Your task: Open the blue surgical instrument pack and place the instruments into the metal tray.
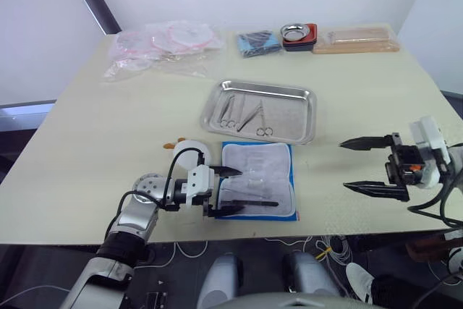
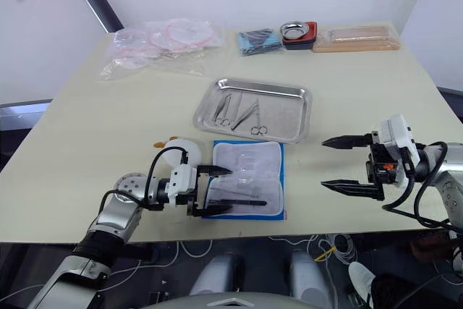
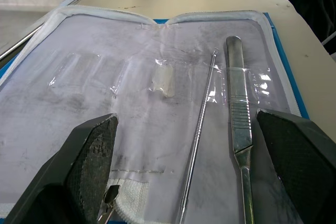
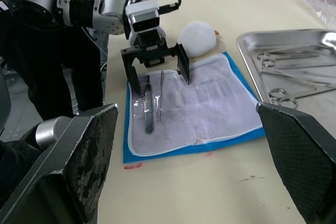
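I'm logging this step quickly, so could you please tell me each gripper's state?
Left gripper: open, empty, over the opened bright-blue fabric pack.
Right gripper: open, empty.

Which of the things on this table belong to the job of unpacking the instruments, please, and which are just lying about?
Job:
- blue surgical instrument pack, lying open
- two instruments left in it
- instruments in the metal tray
- left gripper, open over the pack

Lying about:
- plastic bags
- small blue packet
- bowl in red holder
- long wooden tray
- white round object

Lab-like test space: plain white walls, pale table (image 1: 108,142) laid with packaged medical supplies (image 1: 163,45), cables on floor.
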